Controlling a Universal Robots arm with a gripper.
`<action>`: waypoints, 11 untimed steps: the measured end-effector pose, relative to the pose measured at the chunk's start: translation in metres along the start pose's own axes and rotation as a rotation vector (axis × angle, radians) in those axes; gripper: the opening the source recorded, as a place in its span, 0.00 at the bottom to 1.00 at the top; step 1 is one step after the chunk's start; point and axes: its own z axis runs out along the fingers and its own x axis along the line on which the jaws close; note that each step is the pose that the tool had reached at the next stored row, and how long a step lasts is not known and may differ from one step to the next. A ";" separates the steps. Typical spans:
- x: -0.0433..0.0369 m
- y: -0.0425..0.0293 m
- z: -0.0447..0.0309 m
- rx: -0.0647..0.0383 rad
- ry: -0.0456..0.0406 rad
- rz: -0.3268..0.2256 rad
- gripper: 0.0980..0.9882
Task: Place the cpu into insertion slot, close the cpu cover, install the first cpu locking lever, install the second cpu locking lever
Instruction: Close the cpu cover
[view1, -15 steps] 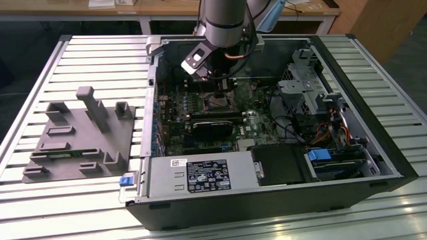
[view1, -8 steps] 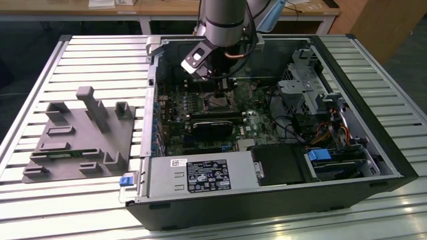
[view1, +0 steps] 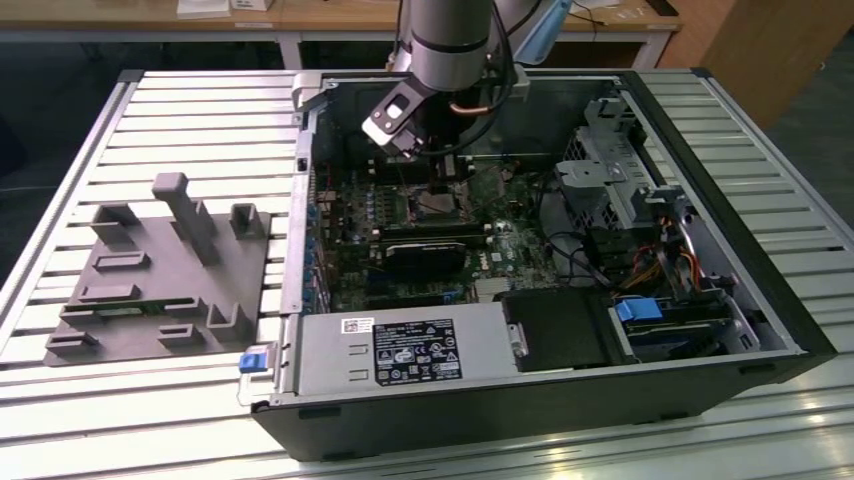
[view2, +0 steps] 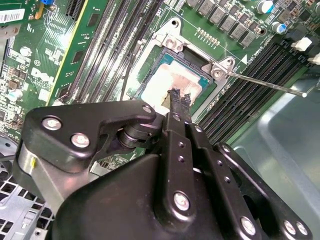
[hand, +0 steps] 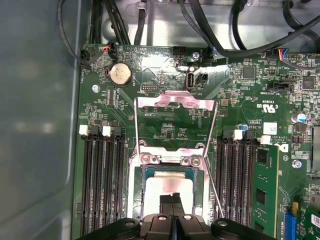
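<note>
slatted metal table (view1: 174, 110) carries one open computer case (view1: 561, 400) and one grey fixture block (view1: 160, 270), the block toward the table's edge on the exterior view's left. one arm reaches into the case, over the motherboard (view1: 350, 250). one cpu (hand: 167, 186) lies flat in the insertion slot (hand: 150, 158), inside the silver rim. one cpu cover (hand: 175, 101) stands swung open, hinged at one edge of the slot. gripper (view2: 179, 97): fingers pressed together, nothing between them, tips at the cpu's top. one thin lever rod (view2: 265, 83) juts from a slot corner. one coin cell (hand: 120, 74) near the board's edge.
</note>
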 end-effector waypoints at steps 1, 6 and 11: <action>0.0000 0.0000 -0.0004 0.000 0.0001 0.000 0.01; 0.0001 0.0001 -0.0029 0.000 0.0001 0.000 0.01; 0.0001 0.0002 -0.0061 0.000 0.0000 0.000 0.01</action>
